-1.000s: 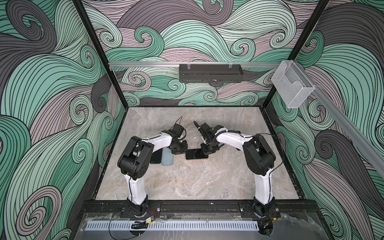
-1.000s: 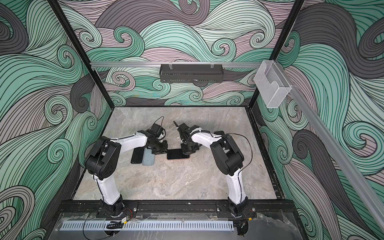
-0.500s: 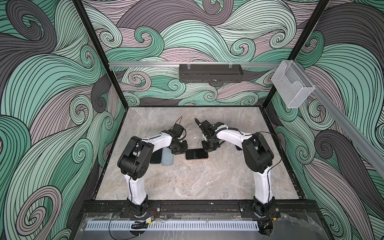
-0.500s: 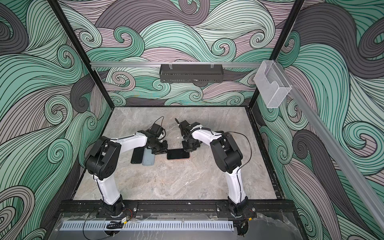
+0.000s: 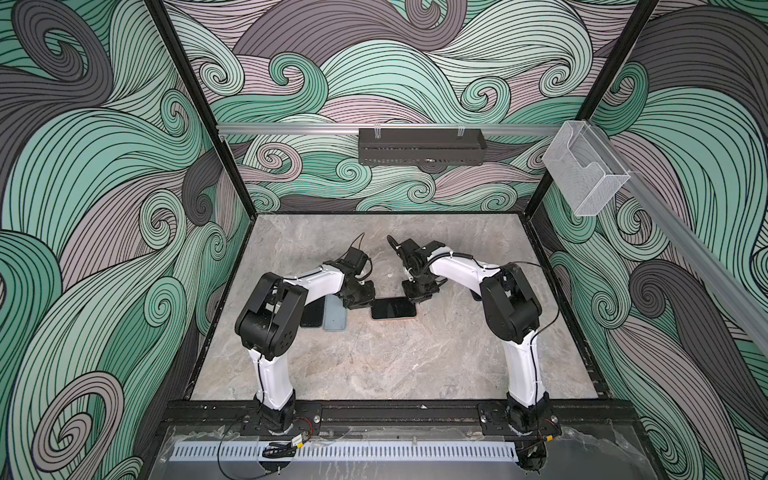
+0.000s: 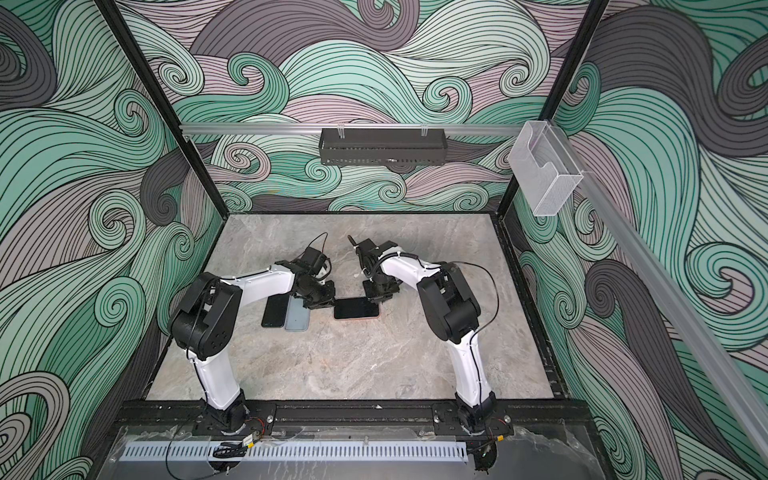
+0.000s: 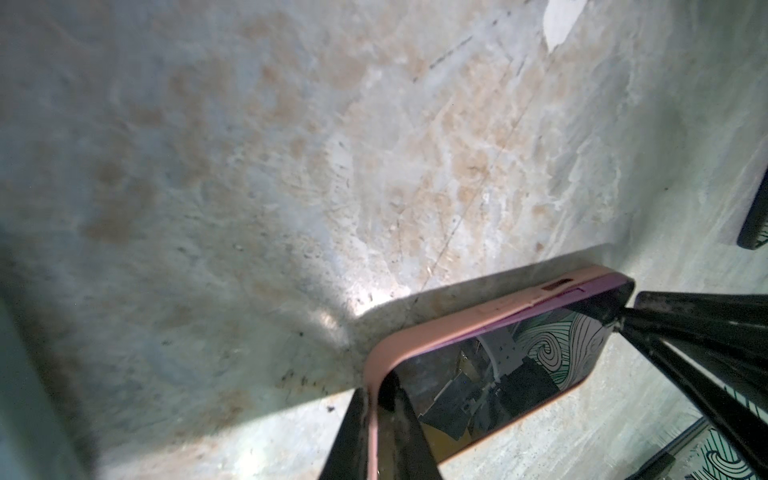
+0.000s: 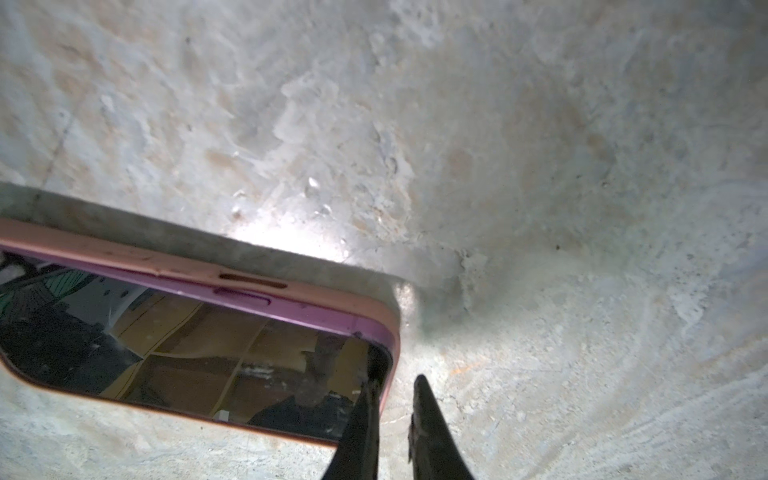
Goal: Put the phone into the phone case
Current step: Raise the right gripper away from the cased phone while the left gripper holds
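Left end effector (image 7: 376, 399): jaws narrow, pinching the phone case (image 7: 415, 338) rim at its 9 o'clock end, one finger either side.

Right end effector (image 8: 397, 378): nearly closed at the 2 o'clock corner. One finger is on the phone (image 8: 187, 353) glass, the other just outside the rim. Can't tell if it pinches.

Phone lies mid-surface (image 5: 374, 365), its purple edge proud of the pink rim along 12 o'clock.

My read: the phone is light, rigid, slick glass; the case is soft, matte, round-cornered. Press at the corners, hold by the rim.

Grey-blue case (image 5: 336, 316) and dark phone (image 5: 312, 313) lie at its 9 o'clock.
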Robot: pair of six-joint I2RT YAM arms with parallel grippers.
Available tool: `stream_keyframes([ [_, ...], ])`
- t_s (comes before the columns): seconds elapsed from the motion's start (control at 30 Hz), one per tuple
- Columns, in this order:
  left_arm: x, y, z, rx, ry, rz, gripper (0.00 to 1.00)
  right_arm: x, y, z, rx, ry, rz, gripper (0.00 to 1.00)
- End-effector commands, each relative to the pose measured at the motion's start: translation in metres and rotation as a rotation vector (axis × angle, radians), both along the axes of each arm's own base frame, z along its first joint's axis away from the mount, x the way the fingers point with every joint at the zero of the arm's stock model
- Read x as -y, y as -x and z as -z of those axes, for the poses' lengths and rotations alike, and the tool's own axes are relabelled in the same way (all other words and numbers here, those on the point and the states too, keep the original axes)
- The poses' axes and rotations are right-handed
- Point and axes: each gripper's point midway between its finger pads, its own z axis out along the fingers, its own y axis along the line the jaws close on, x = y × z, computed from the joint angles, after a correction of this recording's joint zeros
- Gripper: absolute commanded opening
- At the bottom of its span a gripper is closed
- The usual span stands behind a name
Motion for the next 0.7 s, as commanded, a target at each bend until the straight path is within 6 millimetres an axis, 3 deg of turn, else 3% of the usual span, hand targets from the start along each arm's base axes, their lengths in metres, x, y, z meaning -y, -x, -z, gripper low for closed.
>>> stream_keyframes([
  [0.0, -0.0114, 0.0109, 0.0119, -0.043, -0.053, 0.003, 0.14, 0.0318, -0.0043, 0.0484, -0.023, 0.152, 0.018, 0.17],
  [0.67, -0.0123, 0.0109, 0.0133, -0.045, -0.056, 0.003, 0.14, 0.0264, -0.0142, 0.0482, -0.016, 0.147, 0.005, 0.17],
])
